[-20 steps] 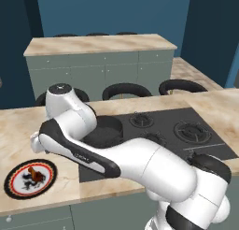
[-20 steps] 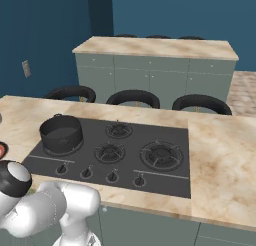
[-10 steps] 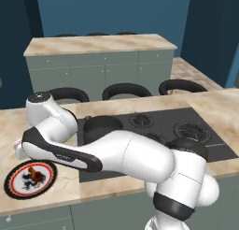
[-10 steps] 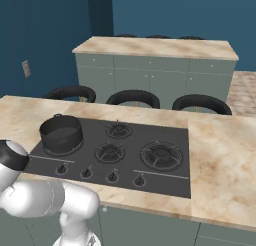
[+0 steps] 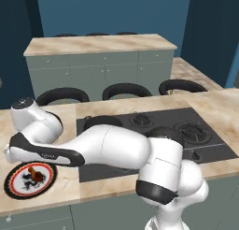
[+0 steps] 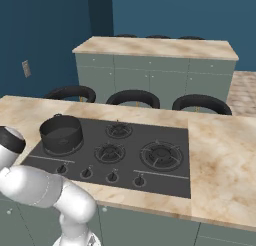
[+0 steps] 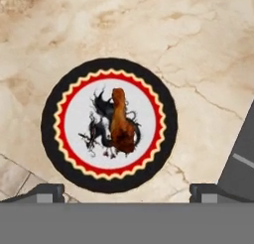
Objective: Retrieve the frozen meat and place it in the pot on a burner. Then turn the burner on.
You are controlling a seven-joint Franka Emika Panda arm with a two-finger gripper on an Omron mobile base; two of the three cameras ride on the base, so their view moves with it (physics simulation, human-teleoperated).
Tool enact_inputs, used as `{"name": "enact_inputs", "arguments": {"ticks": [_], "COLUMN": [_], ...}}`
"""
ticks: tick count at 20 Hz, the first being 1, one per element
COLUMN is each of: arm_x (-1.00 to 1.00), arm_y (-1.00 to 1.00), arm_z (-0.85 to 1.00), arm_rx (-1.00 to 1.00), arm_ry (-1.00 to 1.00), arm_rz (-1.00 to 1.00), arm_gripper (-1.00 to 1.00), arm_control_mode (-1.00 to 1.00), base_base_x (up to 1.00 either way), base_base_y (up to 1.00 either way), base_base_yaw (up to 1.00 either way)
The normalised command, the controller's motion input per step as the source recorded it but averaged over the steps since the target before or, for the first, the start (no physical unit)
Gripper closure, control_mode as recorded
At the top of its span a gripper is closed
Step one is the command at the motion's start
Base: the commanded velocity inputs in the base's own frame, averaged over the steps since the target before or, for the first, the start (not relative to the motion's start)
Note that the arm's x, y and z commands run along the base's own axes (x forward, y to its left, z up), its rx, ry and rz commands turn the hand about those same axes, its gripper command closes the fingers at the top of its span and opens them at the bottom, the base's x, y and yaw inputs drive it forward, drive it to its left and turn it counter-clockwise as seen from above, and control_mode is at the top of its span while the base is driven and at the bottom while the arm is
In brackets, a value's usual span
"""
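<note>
The gripper [image 7: 126, 191] hangs above the counter [image 7: 198, 49] with its fingers [image 7: 42, 192] spread wide, nothing between them, and the plate [image 7: 52, 139] sits ahead of and between the two tips. The meat [image 7: 121, 124] lies on the middle of that plate, a narrow reddish-brown chunk, roughly centred between the fingers but lying lengthwise away from them. From the left base view the plate [image 5: 14, 184] rests on the counter well apart from the pot [image 6: 61, 133], which stands on the near left burner of the stove [image 6: 165, 177]. The risk, as I judge it, is in the descent: the chunk is small and low, so the tips may strike the plate or close over its top and squeeze it out sideways.
</note>
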Motion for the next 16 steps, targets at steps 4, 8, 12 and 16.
{"name": "enact_inputs", "arguments": {"ticks": [4, 8, 12, 16], "arm_x": [0.11, 0.04, 0.02, 0.19], "arm_y": [0.23, 0.00, 0.00, -0.01], "arm_z": [-0.04, -0.21, -0.50, -0.61], "arm_rx": [-0.17, 0.00, 0.00, 0.00], "arm_ry": [0.00, 0.00, 0.00, 0.00], "arm_rz": [0.00, 0.00, -0.04, -0.02], "arm_gripper": [-1.00, -1.00, -1.00, -1.00], "arm_control_mode": [-1.00, -1.00, -1.00, -1.00], "base_base_x": [0.00, 0.00, 0.00, 0.00], "base_base_y": [0.00, 0.00, 0.00, 0.00], "base_base_yaw": [0.00, 0.00, 0.00, 0.00]}}
